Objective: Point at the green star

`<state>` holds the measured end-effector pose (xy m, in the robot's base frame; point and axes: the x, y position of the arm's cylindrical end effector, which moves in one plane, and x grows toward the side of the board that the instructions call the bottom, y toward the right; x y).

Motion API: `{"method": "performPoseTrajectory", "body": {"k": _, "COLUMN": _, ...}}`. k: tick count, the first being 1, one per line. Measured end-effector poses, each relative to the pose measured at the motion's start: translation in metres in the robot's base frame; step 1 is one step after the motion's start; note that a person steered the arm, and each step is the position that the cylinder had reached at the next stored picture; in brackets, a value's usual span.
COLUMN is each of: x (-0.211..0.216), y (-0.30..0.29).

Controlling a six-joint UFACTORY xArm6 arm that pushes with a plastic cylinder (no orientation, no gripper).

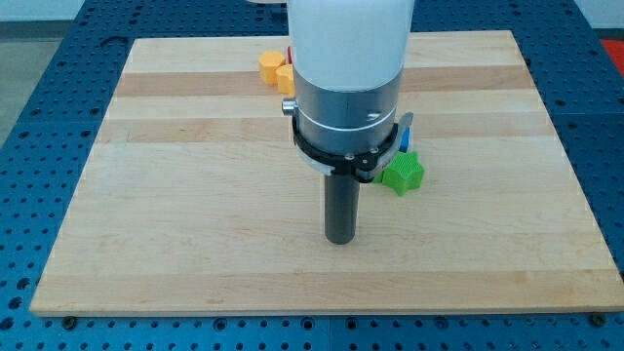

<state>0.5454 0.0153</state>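
The green star (403, 174) lies on the wooden board (195, 195) right of centre. My tip (339, 240) rests on the board below and to the left of the star, apart from it by a short gap. The arm's white and metal body (349, 88) hangs over the board's middle and hides what lies behind it.
A yellow block (276, 70) lies near the board's top edge, with a sliver of a red block (290, 56) beside it, partly hidden by the arm. A blue block (407, 130) peeks out just above the green star. Blue perforated table surrounds the board.
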Motion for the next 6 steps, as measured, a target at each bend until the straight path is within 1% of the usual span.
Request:
{"method": "performPoseTrajectory", "body": {"k": 1, "x": 0.0, "y": 0.035}}
{"method": "performPoseTrajectory", "body": {"k": 2, "x": -0.013, "y": 0.084}}
{"method": "performPoseTrajectory", "body": {"k": 3, "x": -0.029, "y": 0.102}}
{"method": "performPoseTrajectory", "body": {"k": 6, "x": -0.051, "y": 0.107}}
